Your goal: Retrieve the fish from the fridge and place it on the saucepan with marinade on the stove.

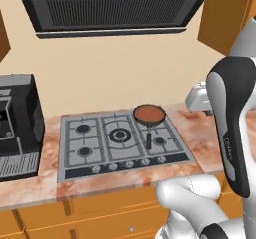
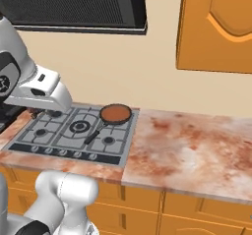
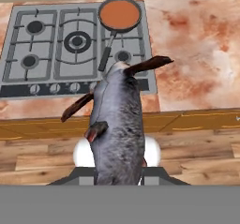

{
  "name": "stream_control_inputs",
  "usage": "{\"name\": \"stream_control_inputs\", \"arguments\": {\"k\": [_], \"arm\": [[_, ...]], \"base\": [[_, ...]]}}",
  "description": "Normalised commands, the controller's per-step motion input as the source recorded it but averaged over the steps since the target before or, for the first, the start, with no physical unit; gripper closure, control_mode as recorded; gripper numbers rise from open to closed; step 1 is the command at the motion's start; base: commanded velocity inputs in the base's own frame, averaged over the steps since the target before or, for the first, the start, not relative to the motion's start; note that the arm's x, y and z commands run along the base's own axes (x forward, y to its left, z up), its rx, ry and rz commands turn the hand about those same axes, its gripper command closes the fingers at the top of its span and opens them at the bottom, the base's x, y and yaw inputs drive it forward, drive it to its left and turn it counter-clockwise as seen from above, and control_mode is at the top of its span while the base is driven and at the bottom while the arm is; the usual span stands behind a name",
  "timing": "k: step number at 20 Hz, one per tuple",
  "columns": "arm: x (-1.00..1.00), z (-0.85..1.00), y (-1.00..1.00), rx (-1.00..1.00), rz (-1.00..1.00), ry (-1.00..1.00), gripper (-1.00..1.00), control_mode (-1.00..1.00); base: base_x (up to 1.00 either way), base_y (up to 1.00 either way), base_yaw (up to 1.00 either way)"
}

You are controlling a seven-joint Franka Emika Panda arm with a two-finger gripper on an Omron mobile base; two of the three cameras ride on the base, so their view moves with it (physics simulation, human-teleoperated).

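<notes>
While the gripper [image 3: 119, 171] is clenching the grey fish [image 3: 117, 124] by its lower end, the carry to the stove [image 1: 122, 143] is under way; the saucepan [image 1: 149, 114] (reddish marinade inside) is sitting at the stove's back right corner; next, I judge, the fish needs lifting forward over that pan before release.

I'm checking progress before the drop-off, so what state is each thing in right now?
fish: held in the end effector, out in front of the counter, not yet over the pan
end effector: shut on the fish
saucepan with marinade: upright on the stove's back right burner, reddish-brown contents, no fish in it
stove: no flame visible on any burner
</notes>
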Motion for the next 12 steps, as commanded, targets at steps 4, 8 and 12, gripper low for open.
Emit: {"name": "stream_control_inputs", "arguments": {"k": [4,8,12], "arm": [[0.0,0.0,0.0,0.0,0.0,0.0,1.0,1.0],[0.0,0.0,0.0,0.0,0.0,0.0,1.0,1.0],[0.0,0.0,0.0,0.0,0.0,0.0,1.0,1.0]], "base": [[0.32,0.0,-0.01],[0.34,0.04,-0.05],[0.54,0.03,-0.06]]}}
